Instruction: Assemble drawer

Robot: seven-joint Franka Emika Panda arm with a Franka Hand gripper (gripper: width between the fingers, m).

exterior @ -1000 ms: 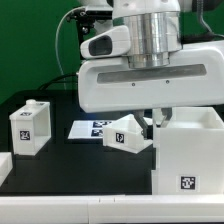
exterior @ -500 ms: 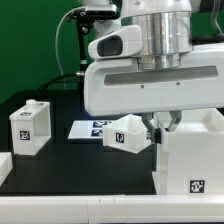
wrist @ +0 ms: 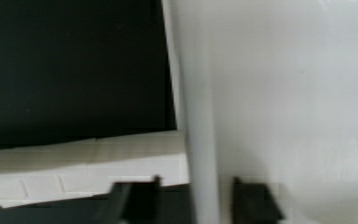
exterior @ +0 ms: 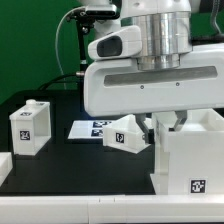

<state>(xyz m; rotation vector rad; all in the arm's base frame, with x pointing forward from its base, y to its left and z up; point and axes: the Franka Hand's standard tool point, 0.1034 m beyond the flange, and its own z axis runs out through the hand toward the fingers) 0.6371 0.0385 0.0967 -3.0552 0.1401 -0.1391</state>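
Observation:
The tall white cube-shaped casing (exterior: 190, 160) stands at the exterior view's right, open side up, with a tag low on its front. My gripper (exterior: 165, 127) reaches down over its near-left top edge. In the wrist view the gripper (wrist: 197, 200) has one dark finger (wrist: 137, 200) on each side of the casing's thin white wall (wrist: 202, 120), standing clear of it. The drawer (exterior: 125, 135), a low white tray with a tag on its face, sits tilted on the black table, right against the casing's left side.
A small white block with a tag (exterior: 30, 127) stands at the exterior view's left. The marker board (exterior: 88, 128) lies flat between it and the drawer. Another white piece (exterior: 3, 167) shows at the left edge. The arm's white body fills the upper middle.
Over the first half second the arm shifted a little to the exterior view's right, over the casing's wall. Since then it has held still.

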